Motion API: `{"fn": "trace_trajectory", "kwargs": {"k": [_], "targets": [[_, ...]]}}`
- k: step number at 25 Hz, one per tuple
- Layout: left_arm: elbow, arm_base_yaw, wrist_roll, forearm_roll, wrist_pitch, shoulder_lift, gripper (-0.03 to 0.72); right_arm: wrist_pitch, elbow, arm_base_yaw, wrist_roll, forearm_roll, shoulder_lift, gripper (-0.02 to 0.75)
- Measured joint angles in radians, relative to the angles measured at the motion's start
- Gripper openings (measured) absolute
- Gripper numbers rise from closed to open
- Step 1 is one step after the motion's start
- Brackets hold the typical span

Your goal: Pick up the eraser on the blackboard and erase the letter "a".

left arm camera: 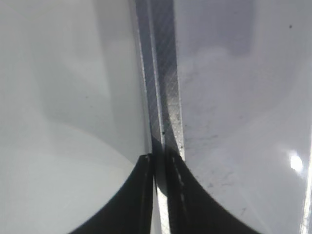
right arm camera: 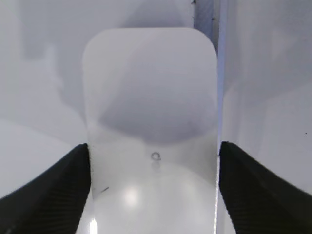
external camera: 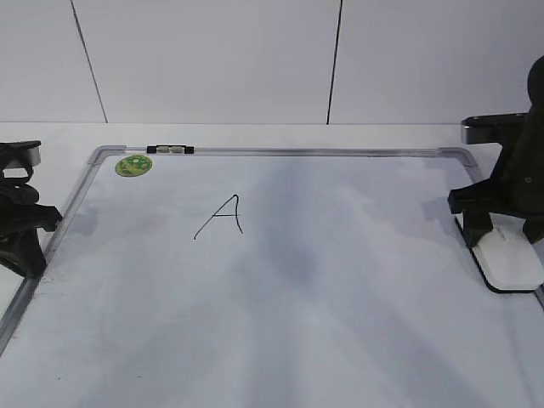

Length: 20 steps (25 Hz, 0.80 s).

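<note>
The blackboard (external camera: 365, 212) is a white board with a silver frame, lying flat. The white eraser (external camera: 512, 261) rests on it by the right frame, seen from above in the right wrist view (right arm camera: 151, 92). My right gripper (external camera: 501, 231) (right arm camera: 153, 163) is over the eraser's far end, with a finger pressed against each long side. My left gripper (external camera: 47, 225) (left arm camera: 159, 158) is shut and empty over the board's left frame (left arm camera: 163, 83). No lowercase letter "a" shows; only a grey smudge (external camera: 293, 259) marks the board's middle.
An angular capital "A" (external camera: 223, 217) is drawn left of centre. A round green sticker (external camera: 133, 165) and a black clip (external camera: 170, 150) sit at the board's far left corner. A white wall stands behind the table.
</note>
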Motion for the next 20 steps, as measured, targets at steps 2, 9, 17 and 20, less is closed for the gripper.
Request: {"fn": "trace_trajectory", "kwargs": {"k": [2, 9, 17, 20], "targets": [[0.0, 0.0, 0.0, 0.0, 0.0, 0.0, 0.038, 0.0, -0.002, 0.0, 0.0, 0.0, 0.0, 0.659], [0.0, 0.0, 0.0, 0.0, 0.0, 0.0, 0.038, 0.0, -0.002, 0.0, 0.0, -0.002, -0.004, 0.664], [0.0, 0.0, 0.0, 0.0, 0.0, 0.0, 0.038, 0.045, -0.002, 0.0, 0.001, -0.002, -0.096, 0.664], [-0.003, 0.0, 0.002, 0.005, -0.002, 0.0, 0.05, 0.072, -0.002, 0.0, 0.001, -0.002, -0.134, 0.657]]}}
